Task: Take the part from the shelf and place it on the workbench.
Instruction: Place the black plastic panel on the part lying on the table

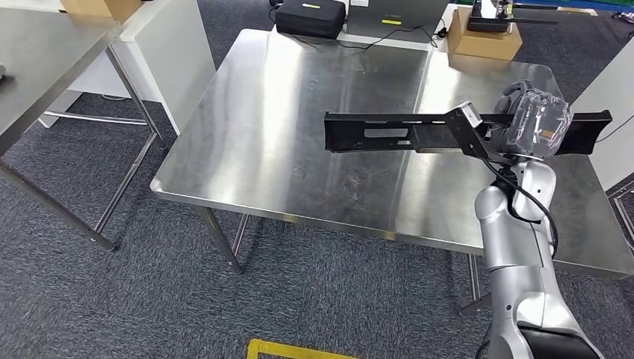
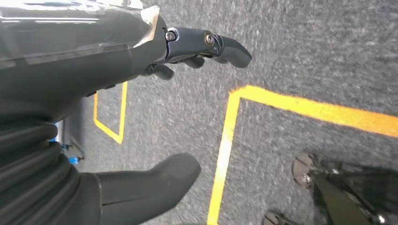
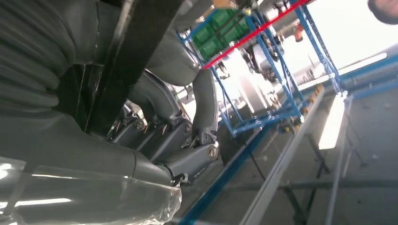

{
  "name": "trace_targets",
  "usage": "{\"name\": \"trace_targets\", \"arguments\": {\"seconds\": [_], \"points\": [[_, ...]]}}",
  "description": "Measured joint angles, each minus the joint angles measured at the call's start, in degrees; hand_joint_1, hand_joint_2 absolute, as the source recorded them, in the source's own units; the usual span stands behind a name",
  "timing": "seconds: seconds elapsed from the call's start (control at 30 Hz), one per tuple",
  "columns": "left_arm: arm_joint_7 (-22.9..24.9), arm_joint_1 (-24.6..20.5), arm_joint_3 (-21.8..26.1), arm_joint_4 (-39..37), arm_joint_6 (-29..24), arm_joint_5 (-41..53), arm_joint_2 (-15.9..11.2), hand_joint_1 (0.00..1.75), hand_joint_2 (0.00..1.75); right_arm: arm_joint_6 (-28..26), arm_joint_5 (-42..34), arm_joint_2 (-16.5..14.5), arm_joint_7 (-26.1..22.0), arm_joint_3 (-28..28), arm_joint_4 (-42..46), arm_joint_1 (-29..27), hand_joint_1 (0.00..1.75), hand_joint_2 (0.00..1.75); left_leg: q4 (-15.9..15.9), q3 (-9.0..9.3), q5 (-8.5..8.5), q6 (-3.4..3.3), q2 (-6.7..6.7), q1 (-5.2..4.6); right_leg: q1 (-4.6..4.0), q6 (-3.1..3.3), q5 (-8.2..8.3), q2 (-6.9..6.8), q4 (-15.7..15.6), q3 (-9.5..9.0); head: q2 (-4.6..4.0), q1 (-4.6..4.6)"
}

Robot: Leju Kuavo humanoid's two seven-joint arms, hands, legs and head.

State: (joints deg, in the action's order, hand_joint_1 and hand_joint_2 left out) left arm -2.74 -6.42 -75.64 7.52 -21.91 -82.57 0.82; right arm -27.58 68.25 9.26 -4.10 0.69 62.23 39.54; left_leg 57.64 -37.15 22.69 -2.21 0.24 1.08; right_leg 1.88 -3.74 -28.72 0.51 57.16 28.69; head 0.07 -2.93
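A long black metal part hangs level above the steel workbench, reaching from the bench's middle to its right side. My right hand, in a clear cover, grips the part near its right end. In the right wrist view the black part crosses the palm, with the dark fingers wrapped around it. My left hand hangs over the grey carpet, its fingers apart and nothing in it.
A black case, a laptop and a cardboard box stand along the workbench's far edge. A second steel table stands at the left. Yellow floor lines mark the carpet. Blue shelving stands beyond my right hand.
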Motion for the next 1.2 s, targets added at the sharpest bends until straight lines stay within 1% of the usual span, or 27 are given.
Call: {"name": "trace_targets", "arguments": {"seconds": [0.03,0.07,0.13,0.17,0.2,0.23,0.27,0.3,0.33,0.37,0.4,0.43,0.5,0.53,0.57,0.63,0.67,0.7,0.73,0.77,0.8,0.83,0.87,0.9,0.93,1.07,1.2], "points": [[-0.03,-0.06,-0.05,0.00,-0.02,-0.01,-0.05,0.00,1.75,-0.08,-0.03,0.34,-0.04,-0.20,-0.93,0.50,1.75,1.75,-0.08,0.47,0.13,-0.48,-0.08,-0.05,0.08,-0.06,-0.21,-0.14,1.84,1.06,0.00,0.17],[-0.05,-0.17,-0.11,-0.01,-0.03,-0.01,-0.10,0.00,1.75,-0.13,-0.06,0.61,-0.06,-0.38,-1.78,0.91,1.75,1.75,-0.17,0.83,0.33,-0.88,-0.21,-0.13,0.11,0.01,-0.84,-0.27,5.01,3.03,0.00,0.40],[-0.06,-0.32,-0.21,-0.01,-0.01,-0.01,-0.15,0.00,1.75,-0.17,-0.08,1.08,-0.08,-0.63,-3.13,1.34,1.75,1.75,-0.18,1.31,1.02,-1.54,-0.47,-0.47,-0.15,0.51,-3.11,-0.36,12.86,8.23,0.00,0.75],[-0.06,-0.29,-0.25,-0.01,0.02,-0.01,-0.13,0.00,1.75,-0.18,-0.08,1.25,-0.03,-0.72,-3.74,1.38,1.75,1.75,-0.17,1.68,1.42,-1.76,-0.62,-0.67,-0.32,0.72,-4.21,-0.36,15.59,10.54,0.00,0.90],[-0.06,-0.24,-0.30,-0.01,0.04,-0.01,-0.12,0.00,1.75,-0.16,-0.01,1.34,0.13,-0.78,-4.27,1.39,1.75,1.75,-0.17,2.19,1.87,-1.91,-0.75,-0.88,-0.50,0.83,-4.55,-0.36,16.43,11.95,0.00,0.99],[-0.06,-0.21,-0.35,-0.01,0.07,-0.01,-0.11,0.00,1.75,-0.14,0.15,1.44,0.41,-0.84,-4.76,1.43,1.75,1.75,-0.17,2.85,2.36,-2.00,-0.87,-1.10,-0.67,0.77,-3.80,-0.36,15.17,12.32,0.00,1.07],[-0.07,-0.20,-0.42,-0.01,0.10,-0.01,-0.11,0.00,1.75,-0.11,0.36,1.59,0.74,-0.90,-5.33,1.58,1.75,1.75,-0.17,3.59,2.89,-2.04,-0.97,-1.32,-0.83,0.56,-1.96,-0.37,12.04,11.73,0.00,1.12],[-0.08,-0.20,-0.51,-0.01,0.14,-0.02,-0.11,0.00,1.75,-0.09,0.53,1.84,1.02,-0.96,-6.11,1.99,1.75,1.75,-0.19,4.22,3.42,-2.04,-1.05,-1.49,-1.04,0.34,0.69,-0.46,7.83,10.61,0.00,1.17],[-0.09,-0.23,-0.62,-0.01,0.17,-0.04,-0.11,0.00,1.75,-0.14,0.55,2.27,1.20,-1.07,-7.30,2.69,1.75,1.75,-0.15,4.81,3.95,-1.95,-1.14,-1.71,-1.24,0.48,3.03,-0.51,3.99,9.59,0.00,1.14],[-0.11,-0.26,-0.73,-0.01,0.21,-0.10,-0.11,0.00,1.75,-0.22,0.39,2.72,1.21,-1.22,-8.70,3.52,1.75,1.75,-0.15,5.16,4.39,-1.78,-1.19,-1.88,-1.51,0.87,4.76,-0.55,1.29,8.67,0.00,1.17],[-0.14,-0.27,-0.82,-0.01,0.25,-0.17,-0.11,0.00,1.75,-0.36,0.11,3.21,1.13,-1.45,-10.17,4.34,1.75,1.75,-0.13,5.42,4.67,-1.55,-1.25,-1.99,-1.77,1.43,5.76,-0.58,-0.19,8.14,0.00,1.19],[-0.20,-0.27,-0.88,-0.01,0.27,-0.27,-0.14,0.00,1.75,-0.55,-0.18,3.68,1.02,-1.72,-11.59,5.02,1.75,1.75,-0.04,5.68,4.84,-1.32,-1.28,-2.08,-1.91,2.09,5.86,-0.52,-0.58,7.80,0.00,1.21],[-0.39,-0.25,-0.91,-0.01,0.29,-0.50,-0.26,0.00,1.75,-1.01,-0.51,4.25,0.75,-2.16,-13.98,5.98,1.75,1.75,0.86,5.59,5.15,-0.80,-1.22,-2.05,-1.61,2.72,5.82,-0.42,-0.97,6.72,0.00,1.32],[-0.51,-0.27,-0.92,-0.01,0.30,-0.61,-0.33,0.00,1.75,-1.27,-0.58,4.39,0.64,-2.29,-15.25,6.50,1.75,1.75,2.36,4.89,5.53,-0.48,-1.12,-1.99,-1.38,3.00,5.62,-0.38,-1.13,6.14,0.00,1.22],[-0.66,-0.34,-0.93,-0.01,0.32,-0.71,-0.39,0.00,1.75,-1.56,-0.62,4.44,0.55,-2.36,-16.49,6.98,1.75,1.75,4.90,3.46,6.28,-0.06,-0.98,-1.84,-1.17,3.29,5.38,-0.34,-1.23,5.61,0.00,1.09],[-0.94,-0.41,-0.95,-0.01,0.39,-0.86,-0.41,0.00,1.75,-2.12,-0.63,4.45,0.46,-2.42,-18.75,7.59,1.75,1.75,11.72,-0.95,8.56,0.70,-0.71,-1.37,-1.17,3.71,4.71,-0.28,-1.24,4.87,0.00,0.80],[-1.10,-0.39,-0.95,-0.01,0.46,-0.94,-0.42,0.00,1.75,-2.37,-0.63,4.43,0.46,-2.43,-19.75,7.67,1.75,1.75,14.49,-3.17,9.49,0.97,-0.60,-1.15,-1.18,3.76,4.39,-0.23,-1.23,4.53,0.00,0.78],[-1.26,-0.35,-0.95,-0.01,0.55,-0.98,-0.43,0.00,1.75,-2.60,-0.62,4.40,0.46,-2.44,-20.64,7.67,1.75,1.75,15.71,-4.73,9.53,1.13,-0.53,-1.00,-1.18,3.69,4.06,-0.18,-1.22,4.16,0.00,0.76],[-1.46,-0.32,-0.95,-0.01,0.65,-1.00,-0.46,0.00,1.75,-2.90,-0.63,4.37,0.47,-2.46,-21.45,7.66,1.75,1.75,14.98,-5.32,8.37,1.20,-0.48,-0.91,-1.17,3.60,3.75,-0.11,-1.20,3.75,0.00,0.75],[-1.72,-0.31,-0.95,-0.01,0.73,-1.01,-0.51,0.00,1.75,-3.28,-0.68,4.32,0.42,-2.48,-22.13,7.66,1.75,1.75,12.30,-4.86,6.09,1.14,-0.44,-0.86,-1.17,3.47,3.43,-0.05,-1.20,3.30,0.00,0.74],[-2.02,-0.31,-0.95,-0.01,0.80,-1.05,-0.59,0.00,1.75,-3.79,-0.80,4.27,0.26,-2.50,-22.71,7.66,1.75,1.75,8.29,-3.63,3.16,0.94,-0.43,-0.86,-1.15,3.31,3.09,0.01,-1.22,2.87,0.00,0.74],[-2.30,-0.35,-0.95,-0.01,0.85,-1.13,-0.69,0.00,1.75,-4.44,-0.97,4.20,0.04,-2.54,-23.24,7.69,1.75,1.75,4.57,-2.31,1.20,0.65,-0.43,-0.93,-1.22,3.11,2.77,0.05,-1.25,2.52,0.00,0.75],[-2.52,-0.40,-0.95,-0.01,0.90,-1.21,-0.77,0.00,1.75,-5.09,-1.15,4.13,-0.22,-2.61,-23.71,7.72,1.75,1.75,1.77,-1.16,0.14,0.31,-0.44,-1.05,-1.30,2.89,2.50,0.10,-1.27,2.34,0.00,0.78],[-2.64,-0.44,-0.95,-0.01,0.94,-1.31,-0.82,0.00,1.75,-5.66,-1.29,4.04,-0.45,-2.71,-24.17,7.67,1.75,1.75,0.21,-0.42,-0.19,-0.05,-0.46,-1.19,-1.38,2.61,2.27,0.13,-1.30,2.28,0.00,0.81],[-2.68,-0.45,-0.95,-0.01,0.97,-1.39,-0.85,0.00,1.75,-6.14,-1.29,3.87,-0.57,-2.80,-24.56,7.51,1.75,1.75,-0.16,-0.08,0.18,-0.26,-0.45,-1.27,-1.47,2.38,2.10,0.16,-1.30,2.23,0.00,0.81],[-2.69,-0.58,-0.95,-0.01,0.97,-1.51,-0.81,0.00,1.75,-7.11,-0.15,3.03,-0.13,-2.92,-26.13,6.34,1.75,1.75,-0.54,0.28,-0.40,-0.03,-0.57,-1.45,-1.54,2.26,1.80,-0.01,-1.41,1.93,0.00,0.96],[-2.70,-0.64,-0.95,-0.01,0.97,-1.53,-0.86,0.00,1.75,-7.20,0.14,2.38,0.05,-2.93,-27.38,5.78,1.75,1.75,-0.54,0.23,-0.19,-0.40,-0.78,-1.67,-1.40,2.20,1.75,-0.25,-1.90,1.76,0.00,0.99]]}}
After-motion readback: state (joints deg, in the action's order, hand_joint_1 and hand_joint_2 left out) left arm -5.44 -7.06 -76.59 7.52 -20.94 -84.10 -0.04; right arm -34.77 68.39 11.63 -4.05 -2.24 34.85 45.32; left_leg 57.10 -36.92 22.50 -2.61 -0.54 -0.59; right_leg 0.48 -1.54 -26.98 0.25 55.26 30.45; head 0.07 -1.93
